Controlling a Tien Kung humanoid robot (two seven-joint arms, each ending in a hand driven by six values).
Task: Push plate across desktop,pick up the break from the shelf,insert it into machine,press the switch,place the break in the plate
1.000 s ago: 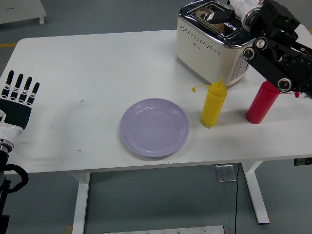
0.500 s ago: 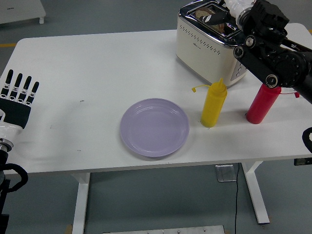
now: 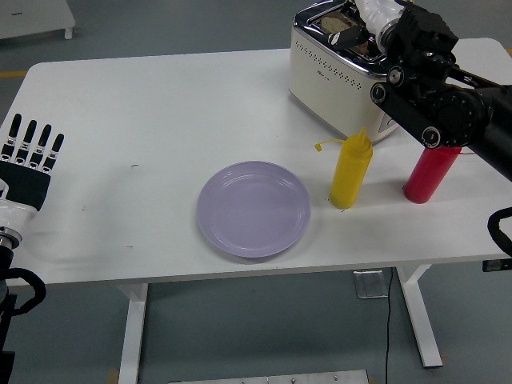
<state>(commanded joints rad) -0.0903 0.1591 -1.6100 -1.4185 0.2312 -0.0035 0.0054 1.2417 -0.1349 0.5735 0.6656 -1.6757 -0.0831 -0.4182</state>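
Note:
The lilac plate (image 3: 253,210) lies empty near the table's front edge, left of the bottles. The cream and chrome toaster (image 3: 334,78) stands at the back right. My right hand (image 3: 370,19) hangs over the toaster's top, its black fingers at the slots, where a brown slice of bread (image 3: 345,36) sits. How deep the slice sits in the slot is hidden. The black right forearm (image 3: 436,96) crosses in front of the toaster's switch side. My left hand (image 3: 32,148) rests at the table's left edge, fingers straight and holding nothing.
A yellow squeeze bottle (image 3: 350,172) stands just right of the plate, in front of the toaster. A red squeeze bottle (image 3: 427,174) stands further right, partly under my right forearm. The white table (image 3: 144,120) stretches out to the left.
My right hand and forearm have shifted left and a little lower over the toaster top, and the bread stayed in the slot. Plate, bottles and left hand have stayed put.

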